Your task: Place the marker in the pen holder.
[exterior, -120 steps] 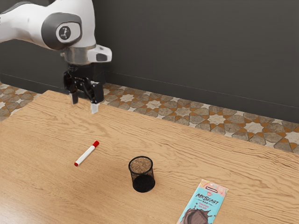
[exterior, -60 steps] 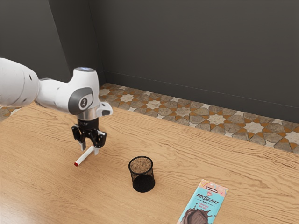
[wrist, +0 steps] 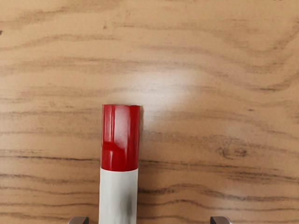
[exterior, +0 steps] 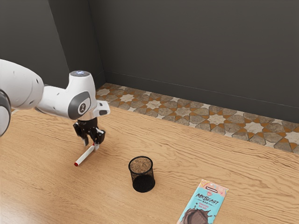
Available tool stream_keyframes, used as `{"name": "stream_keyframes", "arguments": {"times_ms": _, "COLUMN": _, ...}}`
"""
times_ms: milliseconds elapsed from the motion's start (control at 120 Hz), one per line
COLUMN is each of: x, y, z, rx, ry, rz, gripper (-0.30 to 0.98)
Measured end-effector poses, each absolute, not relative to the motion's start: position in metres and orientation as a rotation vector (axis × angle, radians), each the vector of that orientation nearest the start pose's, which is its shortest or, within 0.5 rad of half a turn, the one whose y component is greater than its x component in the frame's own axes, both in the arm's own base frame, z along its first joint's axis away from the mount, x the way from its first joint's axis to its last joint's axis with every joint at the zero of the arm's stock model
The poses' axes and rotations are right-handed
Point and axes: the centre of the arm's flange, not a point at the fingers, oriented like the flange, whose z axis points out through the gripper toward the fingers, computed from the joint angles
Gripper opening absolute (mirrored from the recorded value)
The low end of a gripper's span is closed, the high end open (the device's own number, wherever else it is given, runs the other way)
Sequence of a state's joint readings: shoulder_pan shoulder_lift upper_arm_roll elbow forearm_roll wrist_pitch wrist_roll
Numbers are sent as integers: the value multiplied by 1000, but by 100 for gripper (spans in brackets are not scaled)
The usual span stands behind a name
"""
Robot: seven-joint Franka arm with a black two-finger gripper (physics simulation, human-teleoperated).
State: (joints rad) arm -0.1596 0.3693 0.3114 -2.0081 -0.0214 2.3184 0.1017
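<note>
Your gripper [exterior: 91, 144] is standing wide open, gripping nothing | White, red-ended marker [exterior: 85, 155] is lying on the table [exterior: 46, 186], off-centre within that opening | You should be centring over it before closing gently

I can read "MRBEAST" and, beneath it, "BAR" on the light-blue wrapper [exterior: 203, 204] on the tabletop [exterior: 261, 186]; its smaller lettering is unclear.
</note>
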Motion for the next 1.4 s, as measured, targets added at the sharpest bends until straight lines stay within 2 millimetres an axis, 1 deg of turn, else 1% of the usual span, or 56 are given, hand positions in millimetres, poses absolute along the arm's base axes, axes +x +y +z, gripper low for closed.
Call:
{"name": "stream_keyframes", "arguments": {"times_ms": 100, "x": 595, "y": 84, "z": 274, "rx": -3052, "ry": -12, "rz": 70, "gripper": 28}}
{"name": "stream_keyframes", "arguments": {"times_ms": 225, "x": 602, "y": 84, "z": 266, "rx": -3051, "ry": 48, "rz": 69, "gripper": 27}}
{"name": "stream_keyframes", "arguments": {"times_ms": 367, "x": 603, "y": 88, "z": 264, "rx": -3051, "ry": 95, "rz": 66, "gripper": 26}}
{"name": "stream_keyframes", "arguments": {"times_ms": 508, "x": 611, "y": 93, "z": 265, "rx": -3045, "ry": 130, "rz": 51, "gripper": 26}}
{"name": "stream_keyframes", "arguments": {"times_ms": 633, "x": 611, "y": 98, "z": 257, "rx": -3047, "ry": 146, "rz": 66, "gripper": 25}}
{"name": "stream_keyframes", "arguments": {"times_ms": 942, "x": 608, "y": 98, "z": 250, "rx": -3057, "ry": 185, "rz": 85, "gripper": 21}}
{"name": "stream_keyframes", "arguments": {"times_ms": 1208, "x": 608, "y": 96, "z": 249, "rx": -3058, "ry": 214, "rz": 89, "gripper": 7}}
{"name": "stream_keyframes", "arguments": {"times_ms": 1400, "x": 609, "y": 87, "z": 248, "rx": -3063, "ry": 240, "rz": 85, "gripper": 0}}
